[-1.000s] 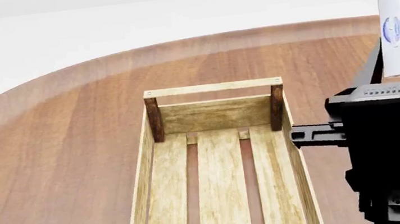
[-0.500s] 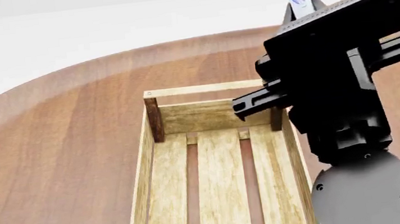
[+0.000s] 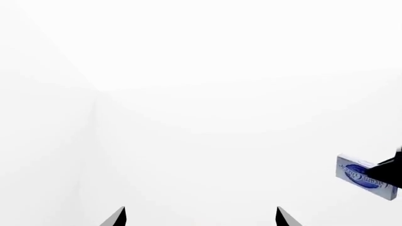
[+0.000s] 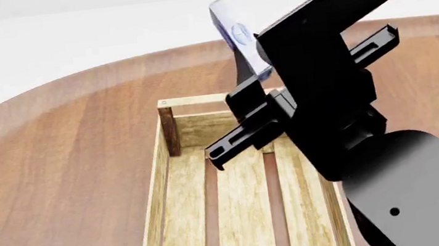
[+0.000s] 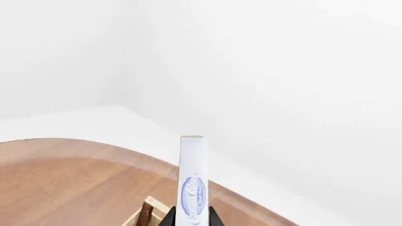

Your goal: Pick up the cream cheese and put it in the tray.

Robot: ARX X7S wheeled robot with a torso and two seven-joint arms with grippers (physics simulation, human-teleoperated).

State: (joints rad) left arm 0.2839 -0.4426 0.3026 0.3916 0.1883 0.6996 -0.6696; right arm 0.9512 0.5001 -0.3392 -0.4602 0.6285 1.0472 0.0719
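Note:
The cream cheese (image 4: 236, 37), a thin white box with a blue oval logo, is held on edge in my right gripper (image 4: 250, 63), which is shut on it high above the far end of the tray (image 4: 231, 97). In the right wrist view the cream cheese (image 5: 192, 181) sticks up between the two dark fingers of my right gripper (image 5: 190, 217), with a corner of the tray (image 5: 146, 212) below it. The left wrist view catches the cream cheese (image 3: 363, 175) at its edge against a blank white background. My left gripper (image 3: 199, 216) is open and empty; only its fingertips (image 3: 116, 216) show.
The light-wood tray lies on a round brown table (image 4: 66, 153), running from the middle toward the near edge. My right arm (image 4: 343, 121) hangs over the tray's right wall. White floor (image 4: 44, 37) lies beyond the table's far rim.
My right arm has swung left with the cream cheese, from beyond the tray's right side to above the tray's far end. The box now tilts leftward.

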